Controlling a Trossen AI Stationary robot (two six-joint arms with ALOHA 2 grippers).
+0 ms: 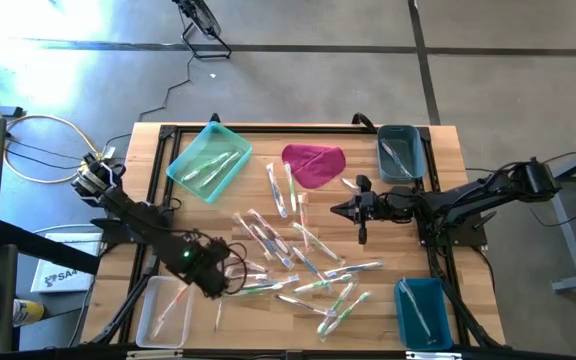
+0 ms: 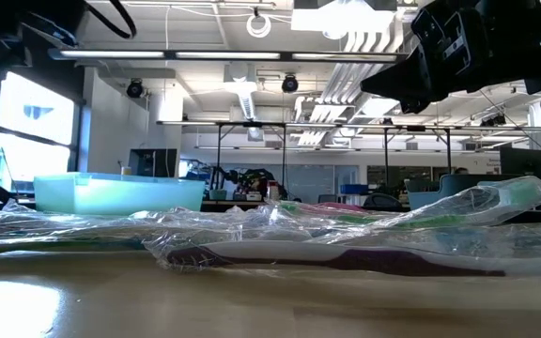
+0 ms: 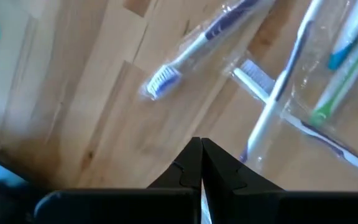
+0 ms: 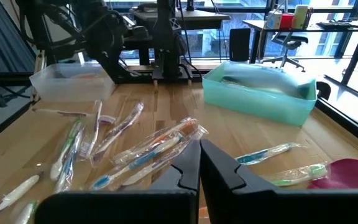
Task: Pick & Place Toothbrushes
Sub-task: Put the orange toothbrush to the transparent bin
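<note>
Sitting low over the toothbrushes (image 1: 298,255), the left tool (image 1: 230,283) is pressed together, pinching nothing; slippery wrappers risk sliding away.

Wrapped toothbrushes (image 2: 346,246) heaped across the wooden table (image 2: 252,300), nearest one with a dark handle. Behind them, leftward, a pale turquoise bin (image 2: 120,193). Above the heap, rightward, a dark arm (image 2: 468,47). Beyond, an office hall with ceiling lights.
</note>
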